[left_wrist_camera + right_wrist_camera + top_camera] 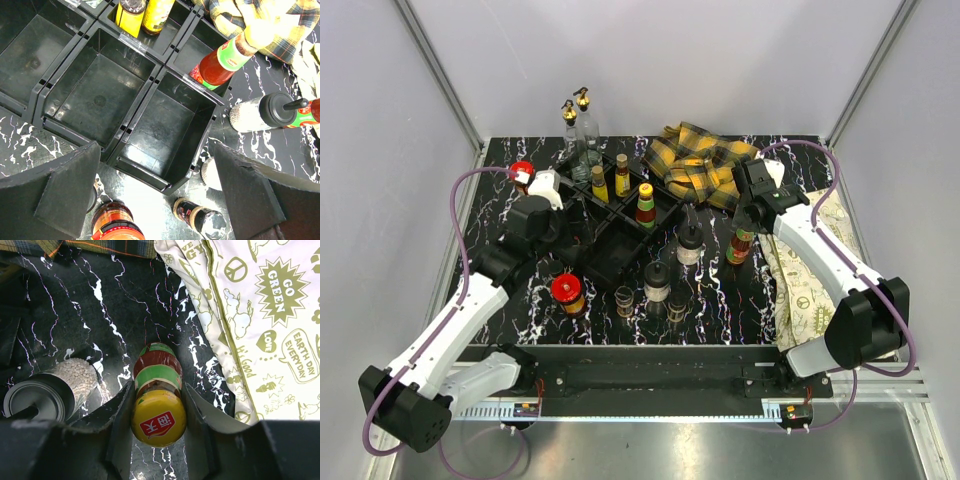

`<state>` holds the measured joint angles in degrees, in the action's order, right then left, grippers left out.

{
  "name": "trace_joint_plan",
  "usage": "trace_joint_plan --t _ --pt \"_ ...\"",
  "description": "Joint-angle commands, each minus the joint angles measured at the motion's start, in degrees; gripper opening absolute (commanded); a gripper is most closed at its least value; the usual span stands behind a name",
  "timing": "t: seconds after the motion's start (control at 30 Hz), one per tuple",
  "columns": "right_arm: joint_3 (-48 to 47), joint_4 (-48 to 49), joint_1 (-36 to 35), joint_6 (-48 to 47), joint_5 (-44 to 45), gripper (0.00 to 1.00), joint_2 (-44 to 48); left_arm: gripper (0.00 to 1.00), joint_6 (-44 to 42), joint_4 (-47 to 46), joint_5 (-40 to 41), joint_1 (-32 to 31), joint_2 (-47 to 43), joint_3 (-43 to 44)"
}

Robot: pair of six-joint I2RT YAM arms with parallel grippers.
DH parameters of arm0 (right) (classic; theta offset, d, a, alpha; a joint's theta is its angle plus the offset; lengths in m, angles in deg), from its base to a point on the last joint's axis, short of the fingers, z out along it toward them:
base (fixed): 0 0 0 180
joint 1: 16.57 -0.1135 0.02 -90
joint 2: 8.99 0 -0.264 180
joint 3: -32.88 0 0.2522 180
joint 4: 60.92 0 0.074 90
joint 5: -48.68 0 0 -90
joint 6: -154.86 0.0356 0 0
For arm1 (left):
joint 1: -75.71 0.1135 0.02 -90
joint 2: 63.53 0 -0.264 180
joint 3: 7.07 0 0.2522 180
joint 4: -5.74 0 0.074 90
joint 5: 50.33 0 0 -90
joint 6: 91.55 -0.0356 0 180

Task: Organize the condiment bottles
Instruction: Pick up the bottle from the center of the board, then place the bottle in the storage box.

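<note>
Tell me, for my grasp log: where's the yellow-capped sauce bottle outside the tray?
Top view, right side: sauce bottle in the right gripper, between black-capped shaker and printed bag.

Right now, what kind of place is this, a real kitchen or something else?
Probably a robot lab cell, not a kitchen: plain grey panel walls enclose a marble-patterned table, two arms are bolted to a rail at its edge, and condiment bottles sit staged around a black divided tray.

Open hand (157,165) above black tray (150,85); red-lidded jar (116,226), apparently amber, beside.
</note>
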<state>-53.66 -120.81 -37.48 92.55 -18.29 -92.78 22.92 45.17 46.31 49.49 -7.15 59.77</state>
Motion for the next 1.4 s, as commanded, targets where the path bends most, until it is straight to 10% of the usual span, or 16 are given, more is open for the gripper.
trace_joint_plan --t 0.0,0.67,1.37 --pt "-1.93 -0.01 0.16 0.36 0.79 0.0 1.7 0.99 0.05 -2.38 -0.83 -0.06 -0.66 0.71" --pt "-20.64 -2.91 0.16 -2.63 -5.08 0.0 1.09 0.99 0.14 -2.38 0.22 -0.15 -1.19 0.18" --pt "-56.33 -4.49 -10.03 -9.66 -8.18 0.0 -26.24 0.99 0.05 -2.38 1.8 -0.15 -0.48 0.27"
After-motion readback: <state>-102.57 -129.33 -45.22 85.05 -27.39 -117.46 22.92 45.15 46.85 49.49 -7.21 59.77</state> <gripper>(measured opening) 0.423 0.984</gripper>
